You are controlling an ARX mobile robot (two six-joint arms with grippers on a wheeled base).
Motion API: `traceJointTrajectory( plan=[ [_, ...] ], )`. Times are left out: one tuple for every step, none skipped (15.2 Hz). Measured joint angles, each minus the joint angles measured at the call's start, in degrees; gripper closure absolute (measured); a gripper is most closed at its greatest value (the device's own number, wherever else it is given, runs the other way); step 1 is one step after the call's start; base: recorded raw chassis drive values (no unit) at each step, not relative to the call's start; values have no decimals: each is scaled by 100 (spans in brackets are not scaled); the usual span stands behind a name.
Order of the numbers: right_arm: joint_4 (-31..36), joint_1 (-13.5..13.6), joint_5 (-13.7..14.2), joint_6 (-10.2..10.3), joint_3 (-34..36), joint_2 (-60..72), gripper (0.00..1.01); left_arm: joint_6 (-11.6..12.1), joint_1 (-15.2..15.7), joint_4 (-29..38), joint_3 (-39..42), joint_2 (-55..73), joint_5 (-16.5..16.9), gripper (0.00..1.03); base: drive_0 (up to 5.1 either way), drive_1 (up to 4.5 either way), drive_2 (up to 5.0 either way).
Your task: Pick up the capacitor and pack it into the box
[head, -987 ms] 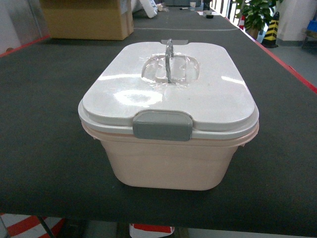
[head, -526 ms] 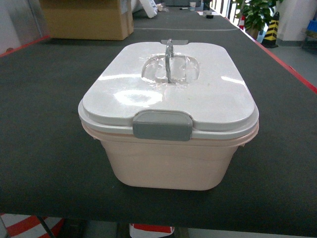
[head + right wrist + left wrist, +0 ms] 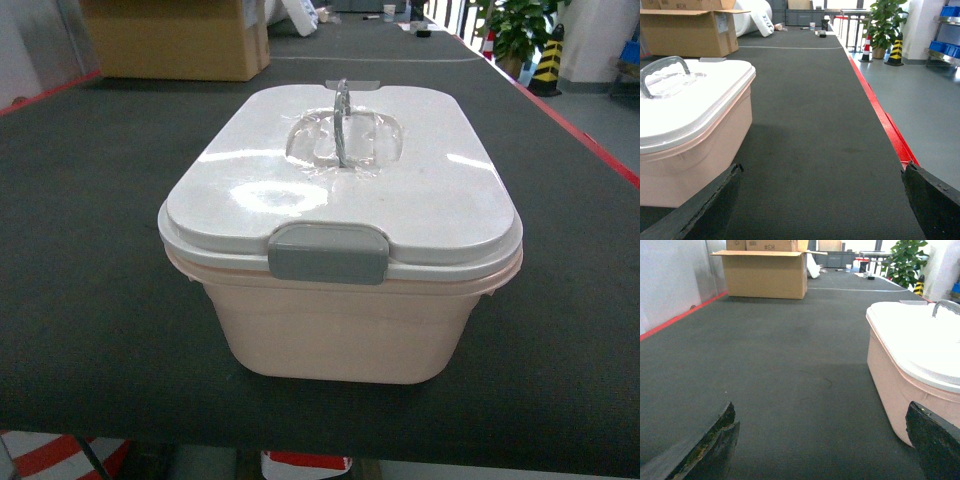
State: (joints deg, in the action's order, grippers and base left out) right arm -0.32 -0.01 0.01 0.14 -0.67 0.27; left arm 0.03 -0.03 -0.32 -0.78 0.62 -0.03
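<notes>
The box [image 3: 340,300] sat shut in the middle of the dark surface [image 3: 90,300], near its front edge, with the lid [image 3: 345,180] seated all round the rolled rim and the grey latch [image 3: 328,252] folded down over the front. No capacitor showed in any view, so the task seemed to be at its very start, or else at its end with the part sealed inside; the pictures did not settle which.

If it was the start, the next move called for lifting the latch and taking the lid off by its clear handle [image 3: 343,135], which stood upright in a recess at the lid's centre. A capacitor would also have to be found, since none lay on the surface in view.

The left gripper [image 3: 825,440] was spread wide and empty, low over the surface just left of the box, its right finger close by the pink wall. The right gripper [image 3: 820,200] was likewise spread and empty, just right of the box. Neither touched it, as far as could be told.

The box was a pale pink tub, tapering toward the base, with rounded corners. Its glossy white lid caught the ceiling lights. A cardboard carton [image 3: 180,40] stood well behind, at the far left.
</notes>
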Motion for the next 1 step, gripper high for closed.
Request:
traceJointTrajectory(
  plan=[
    [0,0,0,0,0,0,3,0,0,0,0,0,0,5,0,0,0]
  ],
)
